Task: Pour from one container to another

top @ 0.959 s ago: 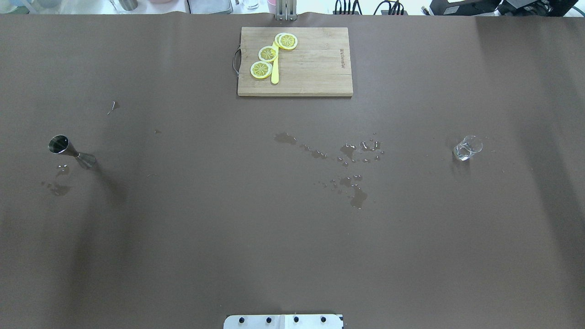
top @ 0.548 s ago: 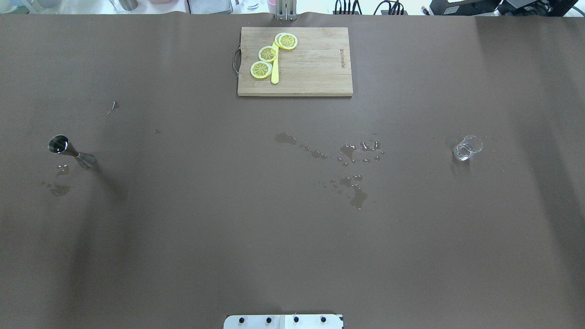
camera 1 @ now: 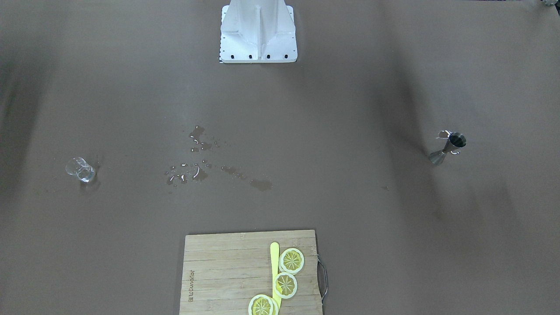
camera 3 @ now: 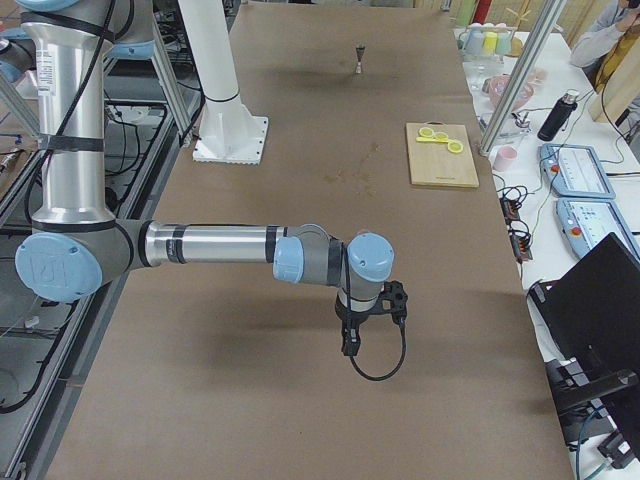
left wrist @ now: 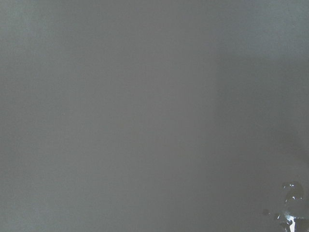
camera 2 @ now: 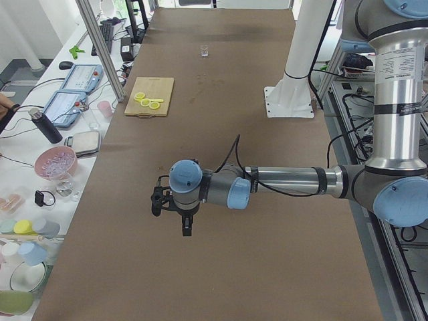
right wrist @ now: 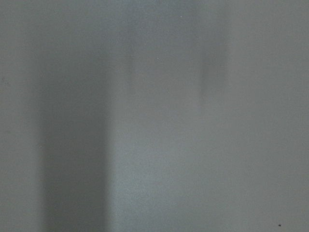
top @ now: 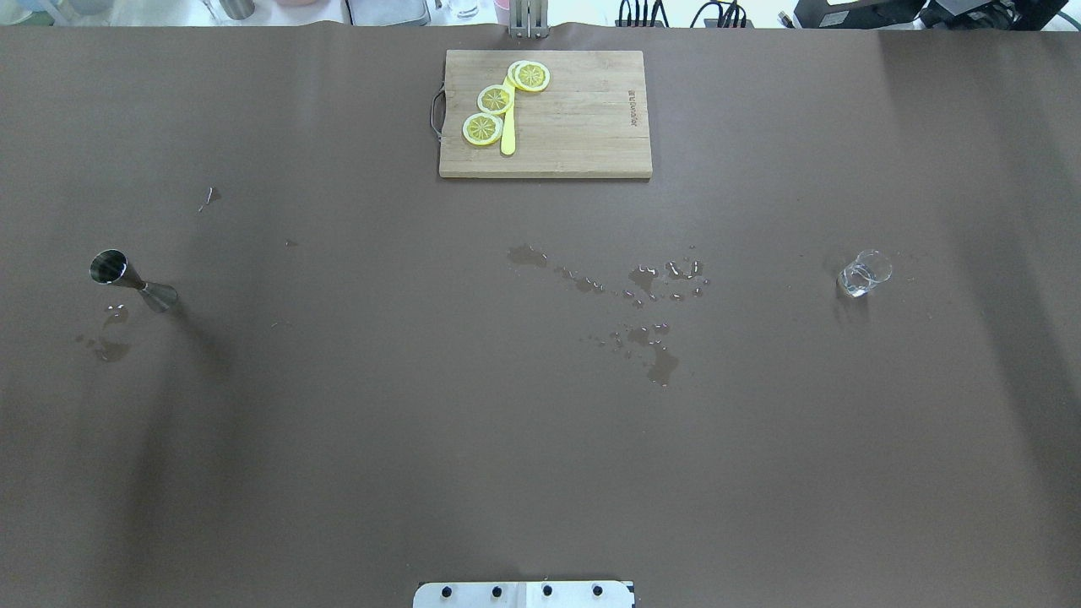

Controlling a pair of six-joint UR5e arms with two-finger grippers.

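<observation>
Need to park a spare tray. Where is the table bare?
Bare and dry: the wide stretch between the silver metal jigger and the spilled droplets mid-table, and the strip either side of the white base plate. Wet spots also lie beside the jigger; the wooden cutting board fills the far middle.

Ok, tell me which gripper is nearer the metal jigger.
Left. The left gripper hangs over the table end where the jigger stands; the right gripper hangs over the opposite end.

Overhead and front-facing views look down from opposite sides, sharing the cutting board (top: 583,127).
</observation>
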